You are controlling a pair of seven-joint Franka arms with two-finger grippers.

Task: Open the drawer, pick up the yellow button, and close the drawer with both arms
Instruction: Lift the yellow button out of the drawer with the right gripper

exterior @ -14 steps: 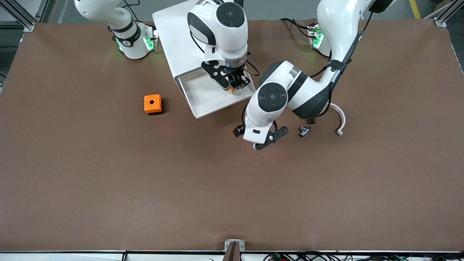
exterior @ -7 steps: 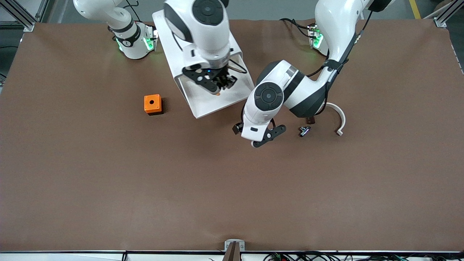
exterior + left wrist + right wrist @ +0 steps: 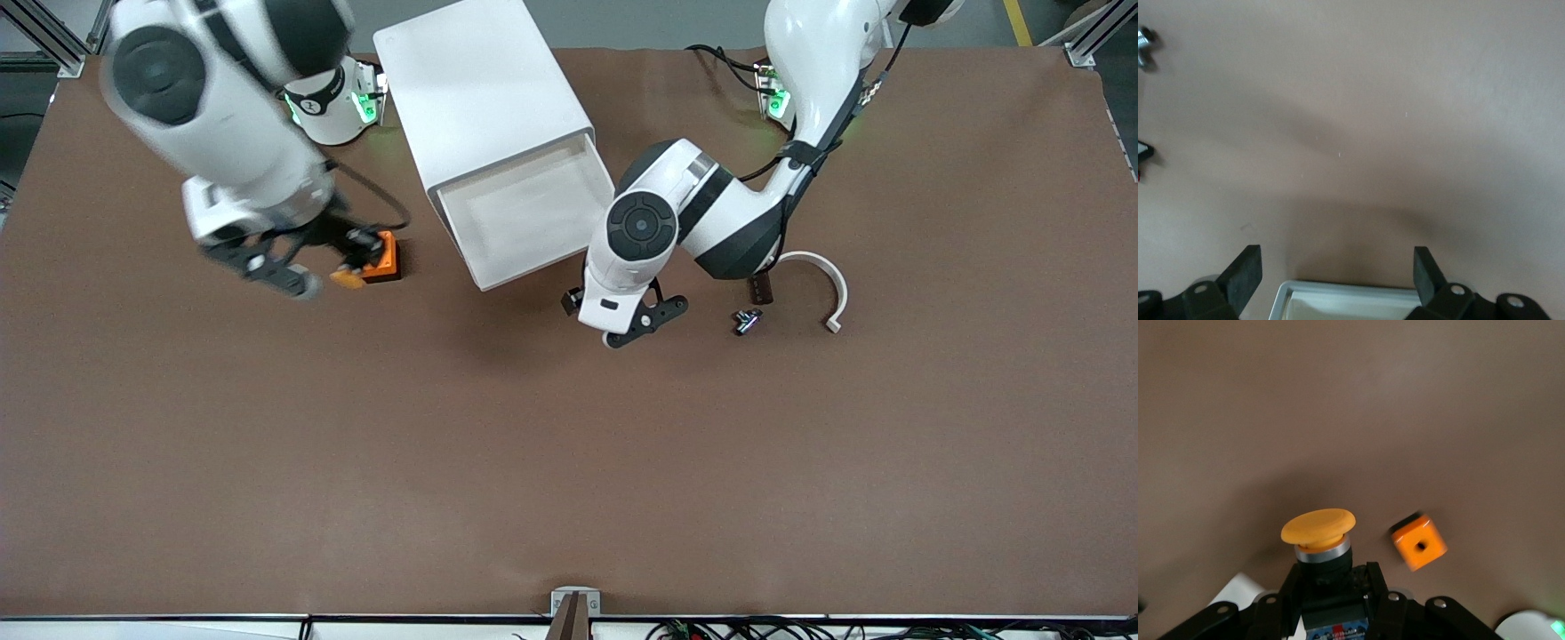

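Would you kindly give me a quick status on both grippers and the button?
Right gripper shut on button, over the table beside the orange box. Left gripper open, well above the table before the open drawer. Nothing in the way.

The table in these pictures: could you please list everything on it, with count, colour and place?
Cabinet: one, white, near the arms' bases.
Drawer: one, white, pulled open from the cabinet toward the front camera; nothing seen inside.
Orange box: one, orange, round hole on top, on the table beside the drawer toward the right arm's end.
Button: one, orange cap on a black body, held in the air.
Curved strip: one, white, toward the left arm's end.
Small dark pieces: two, beside the curved strip.
Table: one, brown.
Right gripper: black, shut on the button, over the table by the orange box.
Left gripper: black, open, over the table just past the drawer's front edge.
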